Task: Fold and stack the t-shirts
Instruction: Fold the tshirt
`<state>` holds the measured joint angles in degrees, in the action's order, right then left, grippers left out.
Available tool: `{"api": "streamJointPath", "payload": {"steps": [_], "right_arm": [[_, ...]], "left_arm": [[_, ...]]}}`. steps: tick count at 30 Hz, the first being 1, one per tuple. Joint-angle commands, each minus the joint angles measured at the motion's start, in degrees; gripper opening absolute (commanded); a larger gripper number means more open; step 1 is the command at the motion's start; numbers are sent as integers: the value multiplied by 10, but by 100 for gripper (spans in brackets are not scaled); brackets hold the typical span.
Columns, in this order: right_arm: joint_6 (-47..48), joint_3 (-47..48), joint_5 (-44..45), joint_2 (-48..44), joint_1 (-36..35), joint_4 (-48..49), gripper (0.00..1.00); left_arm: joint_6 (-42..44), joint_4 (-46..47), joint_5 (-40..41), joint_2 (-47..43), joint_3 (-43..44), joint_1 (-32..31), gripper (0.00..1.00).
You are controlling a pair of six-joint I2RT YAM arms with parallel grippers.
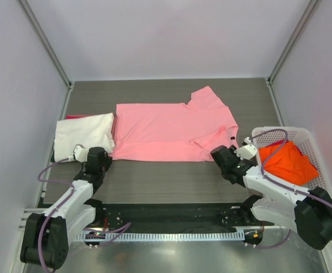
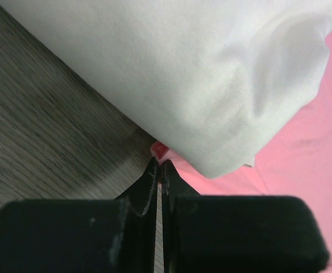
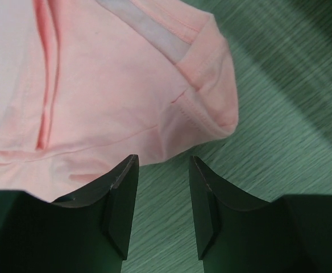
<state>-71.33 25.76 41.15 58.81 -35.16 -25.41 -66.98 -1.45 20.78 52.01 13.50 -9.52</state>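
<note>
A light pink t-shirt (image 1: pixel 166 131) lies spread in the middle of the table, one sleeve folded in. A folded cream-white t-shirt (image 1: pixel 85 133) sits to its left on a red t-shirt (image 1: pixel 74 117), of which only a strip shows. My left gripper (image 1: pixel 103 151) is shut. In the left wrist view its tips (image 2: pixel 159 165) touch a pink cloth corner (image 2: pixel 157 151) under the white t-shirt (image 2: pixel 183 74); whether that corner is pinched does not show. My right gripper (image 1: pixel 218 153) is open at the pink shirt's near right edge. Bare table shows between the fingers (image 3: pixel 163 157), just short of the pink hem (image 3: pixel 98 85).
A white mesh basket (image 1: pixel 308 136) at the right holds a bright orange t-shirt (image 1: pixel 285 159). Grey walls close in the left, right and back of the dark wood-grain table (image 1: pixel 154 176). A black rail with both arm bases runs along the near edge.
</note>
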Motion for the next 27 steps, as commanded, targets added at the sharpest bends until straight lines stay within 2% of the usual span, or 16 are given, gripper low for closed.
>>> {"api": "streamJointPath", "payload": {"steps": [1,10,11,13,14,20,21,23,26,27], "right_arm": [[-65,16,64,44,-8,-5,47],[-123,-3,126,76,-7,-2,46],[-125,-4,127,85,-1,-2,41],[-132,-11,133,90,4,-5,21],[-132,-11,140,90,8,-7,18],[-123,0,162,76,25,-29,24],[-124,3,166,76,30,-32,31],[-101,11,170,77,43,-31,38],[-68,39,177,83,52,-31,38],[-52,52,179,84,51,-31,30]], "left_arm": [[23,-12,10,-1,20,18,0],[34,-7,-9,6,19,40,0],[35,-8,-12,6,18,44,0],[40,-9,-14,6,20,49,0],[40,-10,-16,4,20,51,0],[48,-15,-14,-5,19,55,0],[49,-17,-14,-7,19,54,0],[52,-19,-14,-11,20,54,0],[52,-19,-14,-16,19,54,0],[51,-19,-15,-16,18,55,0]]}}
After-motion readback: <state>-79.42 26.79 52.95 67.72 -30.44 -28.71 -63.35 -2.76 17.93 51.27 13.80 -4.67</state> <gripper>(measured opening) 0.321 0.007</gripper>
